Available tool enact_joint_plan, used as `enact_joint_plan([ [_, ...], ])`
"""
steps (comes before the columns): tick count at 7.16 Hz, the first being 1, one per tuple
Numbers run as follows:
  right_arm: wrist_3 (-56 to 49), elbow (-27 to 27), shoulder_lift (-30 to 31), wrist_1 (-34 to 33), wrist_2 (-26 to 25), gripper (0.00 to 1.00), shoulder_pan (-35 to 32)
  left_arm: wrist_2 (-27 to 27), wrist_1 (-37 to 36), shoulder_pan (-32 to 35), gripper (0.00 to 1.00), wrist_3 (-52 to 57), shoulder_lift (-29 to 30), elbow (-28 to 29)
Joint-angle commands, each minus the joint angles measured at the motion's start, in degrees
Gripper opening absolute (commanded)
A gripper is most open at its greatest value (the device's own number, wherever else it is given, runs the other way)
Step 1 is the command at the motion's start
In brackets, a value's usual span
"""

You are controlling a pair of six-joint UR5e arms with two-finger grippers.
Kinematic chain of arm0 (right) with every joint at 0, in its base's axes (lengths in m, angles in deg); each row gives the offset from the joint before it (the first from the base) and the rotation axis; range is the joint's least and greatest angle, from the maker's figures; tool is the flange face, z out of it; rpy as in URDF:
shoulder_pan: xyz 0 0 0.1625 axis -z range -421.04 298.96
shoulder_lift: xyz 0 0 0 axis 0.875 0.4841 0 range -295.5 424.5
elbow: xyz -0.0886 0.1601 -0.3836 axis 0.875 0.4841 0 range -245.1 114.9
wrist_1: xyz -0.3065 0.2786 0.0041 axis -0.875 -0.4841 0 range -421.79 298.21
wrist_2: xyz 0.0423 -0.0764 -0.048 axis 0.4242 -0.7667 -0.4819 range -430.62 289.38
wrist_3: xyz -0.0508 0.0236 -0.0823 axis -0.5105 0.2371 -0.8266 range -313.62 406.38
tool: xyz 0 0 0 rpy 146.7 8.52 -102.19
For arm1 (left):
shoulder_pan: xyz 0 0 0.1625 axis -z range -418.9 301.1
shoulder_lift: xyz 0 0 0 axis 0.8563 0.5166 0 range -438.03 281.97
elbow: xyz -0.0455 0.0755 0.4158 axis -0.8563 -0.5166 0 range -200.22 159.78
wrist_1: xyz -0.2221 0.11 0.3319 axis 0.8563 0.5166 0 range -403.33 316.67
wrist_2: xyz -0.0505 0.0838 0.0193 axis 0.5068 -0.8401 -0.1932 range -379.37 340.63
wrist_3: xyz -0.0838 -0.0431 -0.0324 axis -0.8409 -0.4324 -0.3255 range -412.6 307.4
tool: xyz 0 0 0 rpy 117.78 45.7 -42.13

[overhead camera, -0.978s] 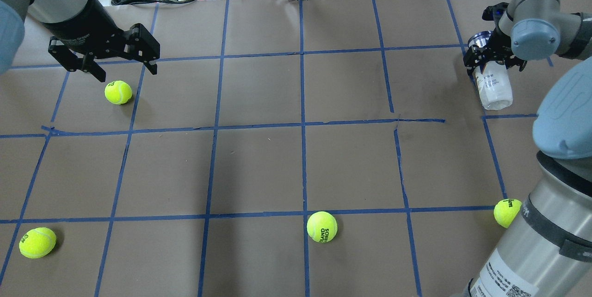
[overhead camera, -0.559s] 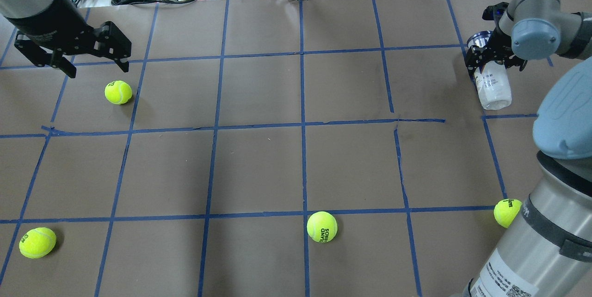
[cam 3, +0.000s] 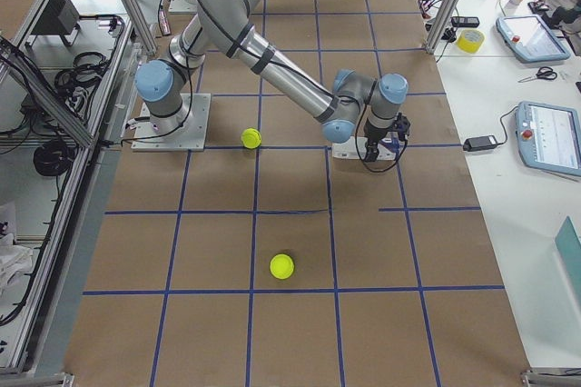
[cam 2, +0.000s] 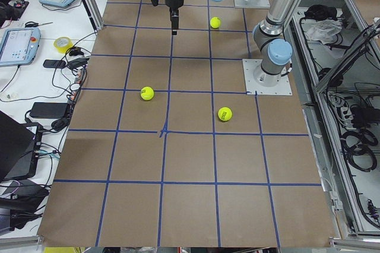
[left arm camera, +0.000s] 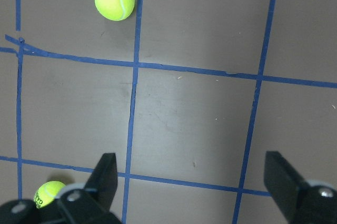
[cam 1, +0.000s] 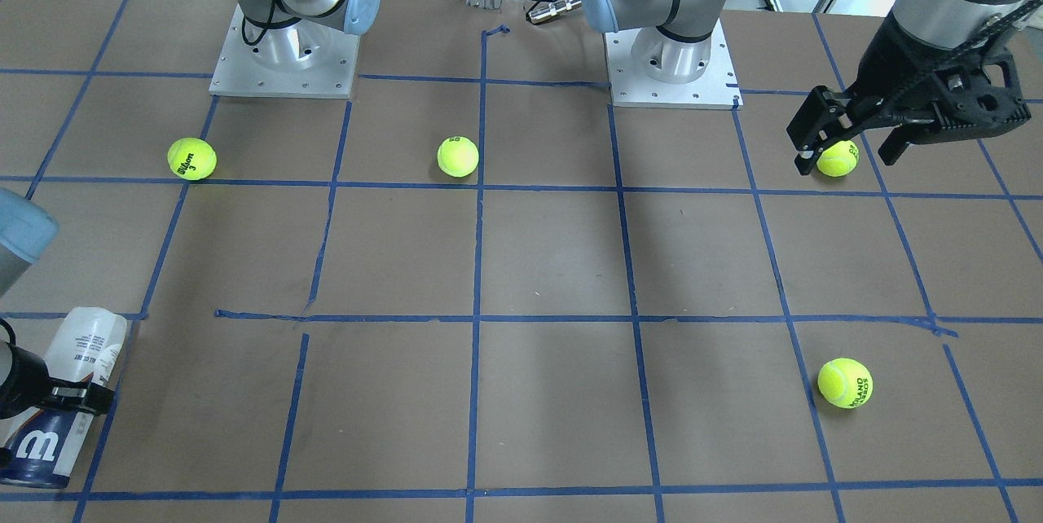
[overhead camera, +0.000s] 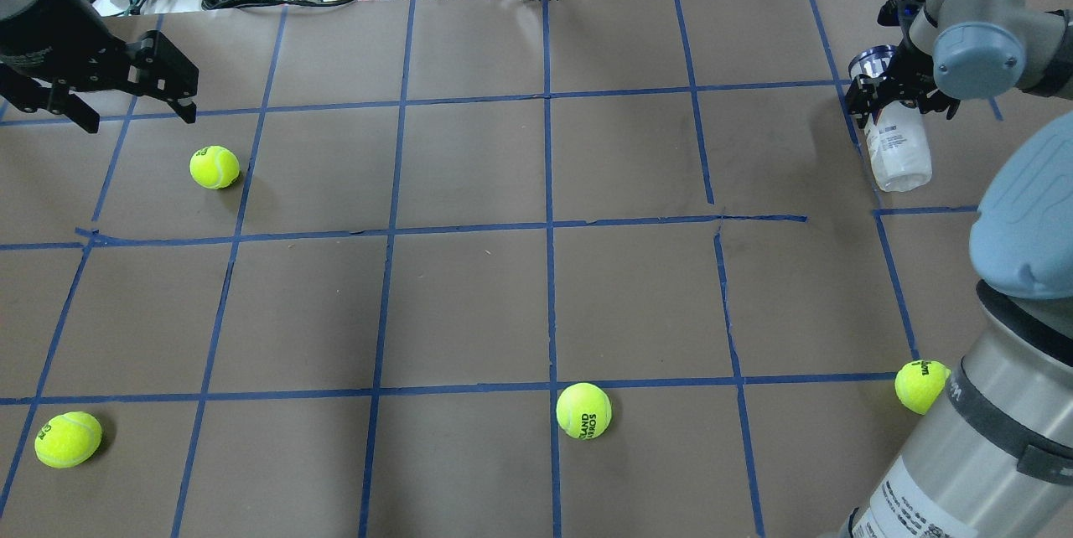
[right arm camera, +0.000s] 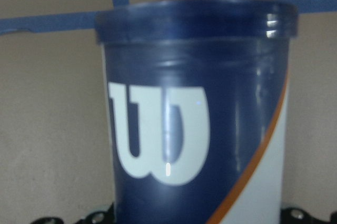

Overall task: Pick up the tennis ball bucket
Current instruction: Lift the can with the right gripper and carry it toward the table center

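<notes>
Lift step: keep the squeeze firm on the slick plastic and raise straight up, slowly, so the long tennis ball bucket (overhead camera: 899, 154) doesn't pivot or slip in the jaws. Right gripper (overhead camera: 893, 98) is clamped across the bucket near its navy end, arm reached out to the far right of the table (overhead camera: 536, 295), wrist bent down. The bucket's white end points toward the robot — can't tell if it's clear of the table. Left gripper (overhead camera: 138, 112) is spread wide, empty, hovering far left near a tennis ball (overhead camera: 214, 167).
</notes>
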Motion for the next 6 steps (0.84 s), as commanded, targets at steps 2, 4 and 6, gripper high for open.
enact_joint_plan([
  [2, -4.47, -0.02, 4.71, 0.53, 3.29, 0.68, -6.62, 0.77, 0.24, -0.44, 1.00, 0.71, -0.32, -0.10],
  [4, -11.92, 0.16, 4.63, -0.78, 5.29, 0.68, -15.15, 0.50, 0.16, -0.70, 1.00, 1.06, -0.32, -0.10],
  [6, -17.75, 0.07, 4.54, -2.36, 6.36, 0.70, -23.32, 0.67, 0.16, -2.27, 1.00, 2.38, -0.14, -0.10],
])
